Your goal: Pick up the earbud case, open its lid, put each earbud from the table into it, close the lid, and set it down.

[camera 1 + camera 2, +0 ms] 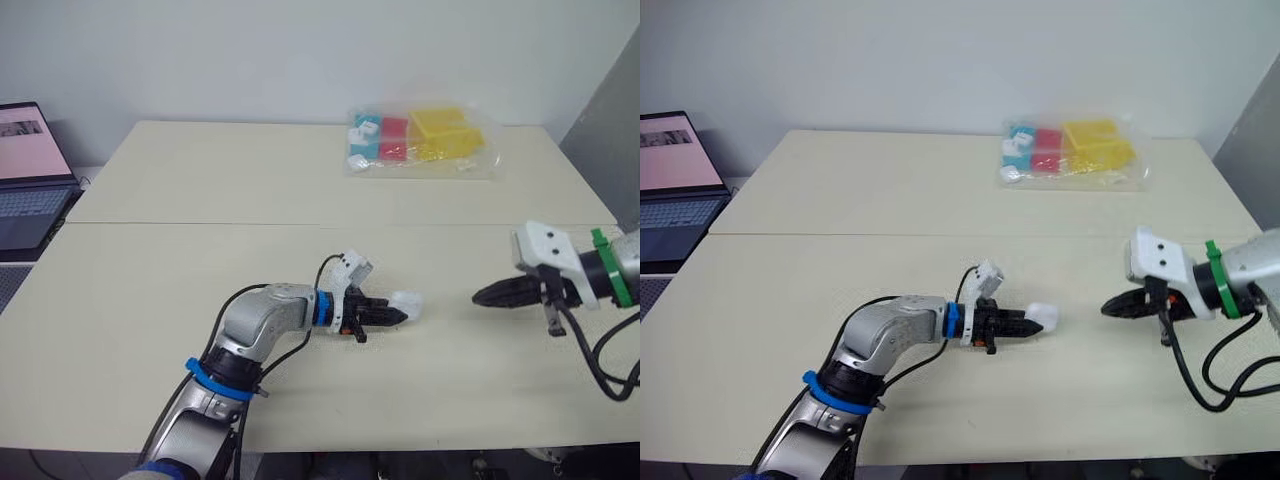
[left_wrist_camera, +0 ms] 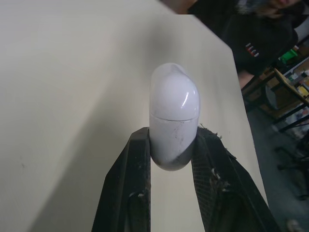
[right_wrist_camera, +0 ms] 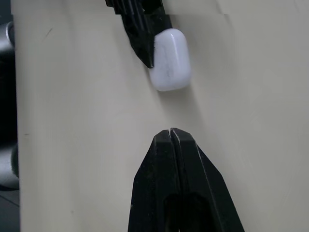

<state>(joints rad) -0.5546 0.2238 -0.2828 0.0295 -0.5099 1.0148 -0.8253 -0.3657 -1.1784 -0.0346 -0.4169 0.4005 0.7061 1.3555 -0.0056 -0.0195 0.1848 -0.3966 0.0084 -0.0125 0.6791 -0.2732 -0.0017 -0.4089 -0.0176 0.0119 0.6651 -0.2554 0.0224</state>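
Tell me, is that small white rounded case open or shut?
Shut: the small white rounded case shows only a thin seam, its lid flush, in the left gripper.

White earbud case (image 2: 173, 121), black left gripper (image 1: 398, 315), cream table (image 1: 200, 180), yellow-red-blue bagged blocks (image 1: 420, 140).

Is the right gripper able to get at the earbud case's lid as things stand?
Probably yes. The left gripper clamps only the base of the earbud case, so its closed lid points toward the right gripper, with bare table between them. That gripper is shut, though.
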